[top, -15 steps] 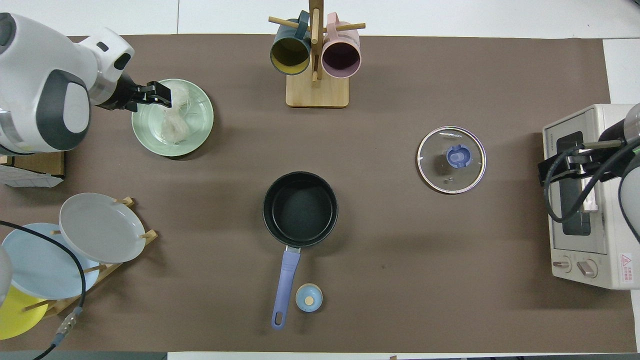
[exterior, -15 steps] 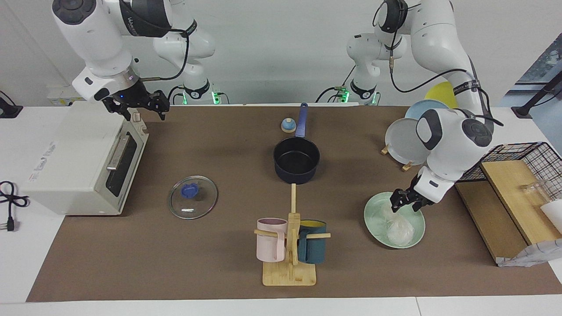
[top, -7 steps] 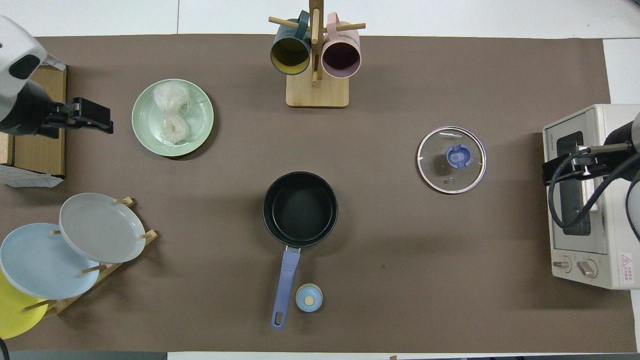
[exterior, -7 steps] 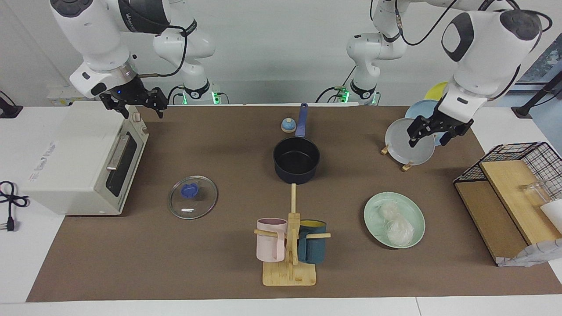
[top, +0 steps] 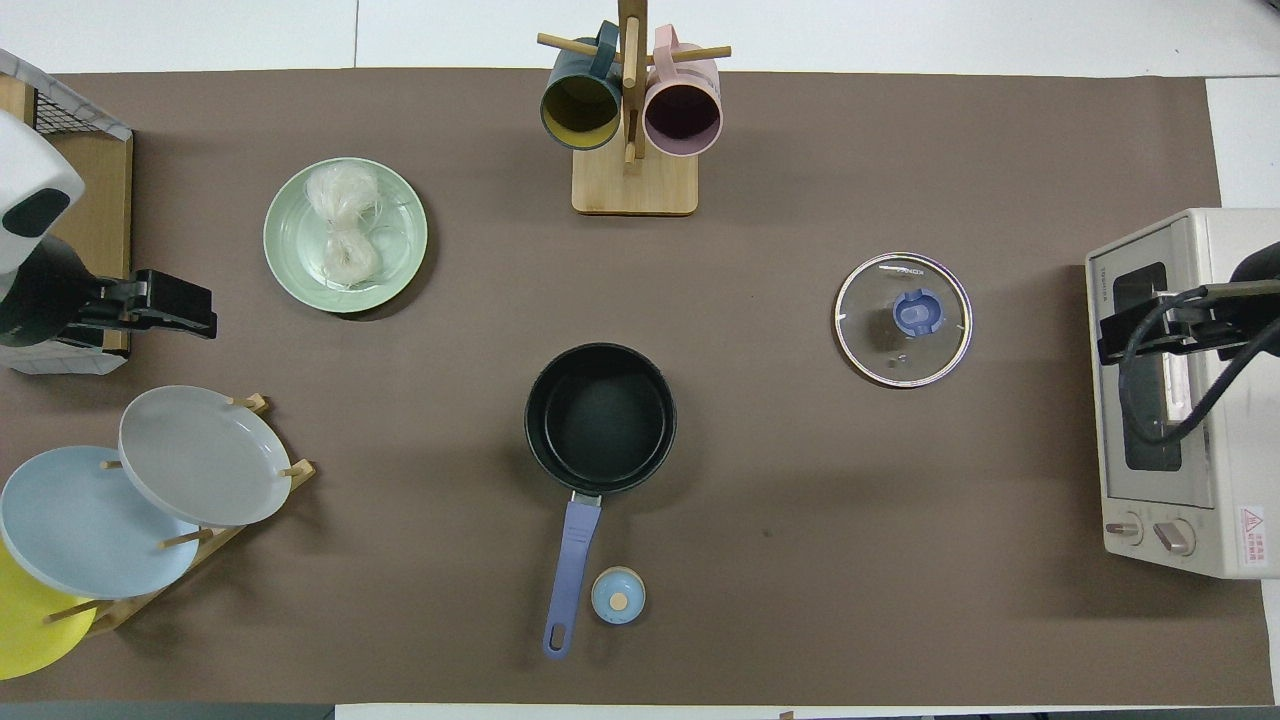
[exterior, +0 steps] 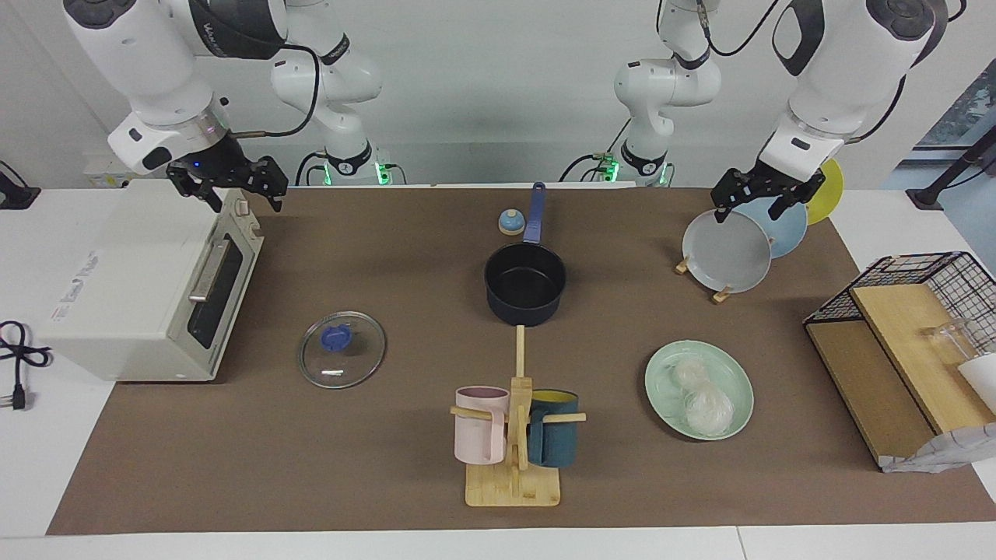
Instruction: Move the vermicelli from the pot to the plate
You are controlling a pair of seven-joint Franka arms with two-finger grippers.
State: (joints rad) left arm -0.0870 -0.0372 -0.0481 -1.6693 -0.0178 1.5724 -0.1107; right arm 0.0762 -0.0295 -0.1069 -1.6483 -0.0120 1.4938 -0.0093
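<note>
Left gripper [exterior: 761, 200] jaws wide, holding nothing, raised over the plate rack [exterior: 724, 253]; vermicelli [exterior: 704, 400] lies on the mint-green plate [exterior: 735, 373] well below it, and the pot [exterior: 525, 284] off toward the table's middle is empty. Judgement: transfer done, so clear away high without clipping the racked plates. Right gripper [exterior: 227, 183] waits, jaws wide and empty, over the toaster oven [exterior: 132, 280]; brown mat [exterior: 389, 467], white wall.

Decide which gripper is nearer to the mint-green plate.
Left. The left gripper, open, hangs over the plate rack beside the mint-green plate; the right gripper, open, is over the toaster oven.
</note>
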